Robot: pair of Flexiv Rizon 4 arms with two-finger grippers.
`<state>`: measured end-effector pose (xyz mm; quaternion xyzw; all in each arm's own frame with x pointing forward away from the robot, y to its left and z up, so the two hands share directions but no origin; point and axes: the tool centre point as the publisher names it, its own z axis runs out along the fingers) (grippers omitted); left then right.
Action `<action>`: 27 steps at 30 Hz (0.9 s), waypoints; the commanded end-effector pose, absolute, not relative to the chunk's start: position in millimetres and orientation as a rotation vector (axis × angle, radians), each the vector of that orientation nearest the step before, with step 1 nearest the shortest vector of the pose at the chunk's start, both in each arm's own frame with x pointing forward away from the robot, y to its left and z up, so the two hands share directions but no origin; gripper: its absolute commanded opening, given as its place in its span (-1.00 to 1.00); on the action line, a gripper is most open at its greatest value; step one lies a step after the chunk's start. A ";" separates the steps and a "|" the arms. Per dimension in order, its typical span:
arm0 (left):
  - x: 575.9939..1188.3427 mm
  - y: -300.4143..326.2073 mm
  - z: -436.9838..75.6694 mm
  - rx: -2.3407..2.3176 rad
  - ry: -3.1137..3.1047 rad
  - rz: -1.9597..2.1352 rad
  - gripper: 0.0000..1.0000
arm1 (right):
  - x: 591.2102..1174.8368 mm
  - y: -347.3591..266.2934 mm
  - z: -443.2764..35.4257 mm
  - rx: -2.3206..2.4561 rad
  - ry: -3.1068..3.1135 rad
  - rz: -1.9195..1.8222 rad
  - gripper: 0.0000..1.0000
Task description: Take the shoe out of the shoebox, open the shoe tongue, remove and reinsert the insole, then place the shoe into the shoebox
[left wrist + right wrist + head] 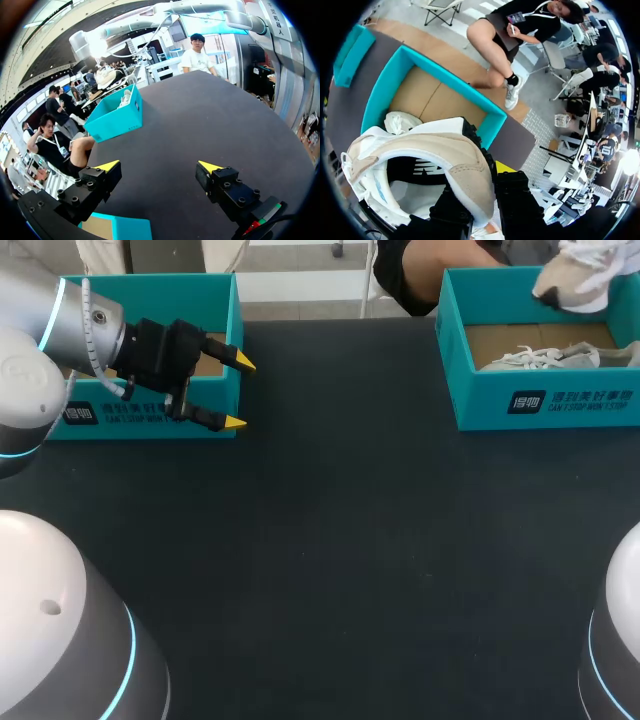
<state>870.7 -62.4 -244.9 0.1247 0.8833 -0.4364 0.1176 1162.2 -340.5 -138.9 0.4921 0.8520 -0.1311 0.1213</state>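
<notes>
— Left claw (239, 393)?
— Spread, empty, at the teal box (150, 426) corner.
— Right claw (487, 175)?
— We see one yellow tip; the rest is hidden. It pinches the shoe (455, 155) rim, above the shoebox (372, 100).
— Heading?
— Shoe cut off overhead; long axis roughly side-to-side, toe end unclear to us.

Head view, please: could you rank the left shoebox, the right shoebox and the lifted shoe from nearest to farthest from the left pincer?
1. The left shoebox, at the table's left; the left pincer hangs over its right wall.
2. The right shoebox, across the table on the right.
3. The lifted shoe, held above that box's far side, farthest right.
</notes>
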 end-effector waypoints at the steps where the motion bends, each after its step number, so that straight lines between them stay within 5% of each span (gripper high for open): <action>1: 871.6 -63.1 -245.2 0.366 2.587 -1.274 1.00 | 1164.5 -338.0 -135.2 2.217 1.919 -0.441 -1.00; 27: 871.6 -63.1 -245.2 0.366 2.587 -1.274 1.00 | 1148.7 -344.4 -147.7 2.244 1.809 -0.373 -1.00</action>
